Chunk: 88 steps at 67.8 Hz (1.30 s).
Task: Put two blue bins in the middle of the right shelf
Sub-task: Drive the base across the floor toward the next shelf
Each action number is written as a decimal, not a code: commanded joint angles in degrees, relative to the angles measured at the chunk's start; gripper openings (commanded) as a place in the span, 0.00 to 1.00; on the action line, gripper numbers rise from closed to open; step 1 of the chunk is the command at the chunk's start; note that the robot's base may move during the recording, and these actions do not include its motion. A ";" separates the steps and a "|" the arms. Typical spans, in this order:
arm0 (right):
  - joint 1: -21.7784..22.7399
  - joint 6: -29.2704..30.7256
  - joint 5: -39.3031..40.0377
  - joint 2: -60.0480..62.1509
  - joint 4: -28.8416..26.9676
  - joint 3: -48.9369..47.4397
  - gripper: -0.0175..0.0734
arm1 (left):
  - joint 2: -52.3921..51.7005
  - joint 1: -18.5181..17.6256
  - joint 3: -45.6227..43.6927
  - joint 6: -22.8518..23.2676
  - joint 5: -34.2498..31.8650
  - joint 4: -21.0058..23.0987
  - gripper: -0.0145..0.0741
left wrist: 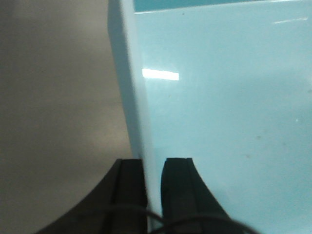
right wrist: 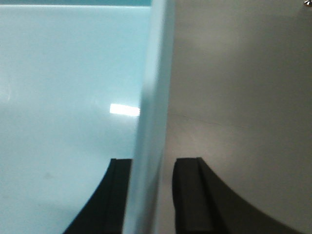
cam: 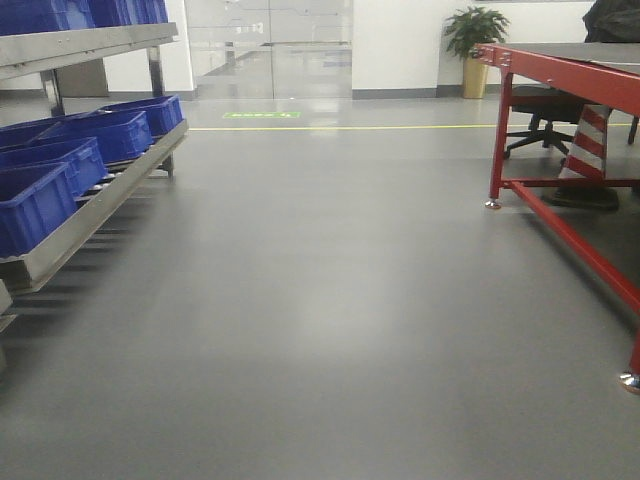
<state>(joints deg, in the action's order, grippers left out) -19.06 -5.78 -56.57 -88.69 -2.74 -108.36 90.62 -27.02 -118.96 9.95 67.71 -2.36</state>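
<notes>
A pale light-blue bin [left wrist: 224, 107] fills the left wrist view; its inside floor and left wall show. My left gripper [left wrist: 153, 163] is shut on that left wall, one black finger on each side. The same bin [right wrist: 63, 87] fills the left of the right wrist view. My right gripper [right wrist: 152, 163] is shut on its right wall, with the inner finger [right wrist: 117, 195] against the wall. Grey floor shows beside the bin in both wrist views. I cannot tell whether a second bin sits under it. Neither the bin nor the grippers show in the front view. The right shelf is out of view.
A steel rack [cam: 90, 205] with several dark blue crates [cam: 60, 165] stands at the left. A red-framed table [cam: 560, 75] stands at the right, with a striped cone [cam: 588, 150] and an office chair [cam: 540, 120] under it. Grey floor [cam: 320, 300] lies ahead.
</notes>
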 commanded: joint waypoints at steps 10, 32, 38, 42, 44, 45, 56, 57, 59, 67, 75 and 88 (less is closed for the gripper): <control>0.33 -1.82 5.18 -0.18 1.19 -0.22 0.02 | -1.39 -0.63 -0.81 -0.75 -0.20 5.73 0.04; 0.33 -1.82 5.29 -0.18 1.19 -0.22 0.02 | -1.39 -0.63 -0.81 -0.75 -0.20 5.73 0.04; 0.33 -1.82 5.29 -0.18 1.19 -0.22 0.02 | -1.39 -0.63 -0.81 -0.75 -0.20 5.73 0.04; 0.33 -1.82 5.29 -0.18 1.19 -0.22 0.02 | -1.39 -0.63 -0.81 -0.75 -0.20 5.73 0.04; 0.33 -1.82 5.29 -0.18 1.19 -0.22 0.02 | -1.39 -0.63 -0.81 -0.75 -0.20 5.73 0.04; 0.33 -1.82 5.29 -0.18 1.19 -0.22 0.02 | -1.39 -0.63 -0.81 -0.75 -0.20 5.73 0.04; 0.33 -1.82 5.29 -0.18 1.19 -0.22 0.02 | -1.39 -0.63 -0.81 -0.75 -0.20 5.73 0.04; 0.33 -1.82 5.29 -0.18 1.19 -0.22 0.02 | -1.39 -0.63 -0.81 -0.75 -0.20 5.73 0.04; 0.33 -1.82 5.29 -0.18 1.19 -0.22 0.02 | -1.39 -0.63 -0.81 -0.75 -0.20 5.73 0.04; 0.33 -1.82 5.29 -0.18 1.19 -0.22 0.02 | -1.39 -0.63 -0.81 -0.75 -0.20 5.73 0.04; 0.33 -1.82 5.29 -0.18 1.19 -0.22 0.02 | -1.39 -0.63 -0.81 -0.75 -0.20 5.73 0.04; 0.33 -1.82 5.29 -0.18 1.19 -0.22 0.02 | -1.39 -0.63 -0.81 -0.75 -0.20 5.73 0.04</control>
<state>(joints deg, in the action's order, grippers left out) -19.06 -5.65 -56.30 -88.69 -2.74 -108.36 90.62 -27.02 -118.96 10.05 68.06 -2.36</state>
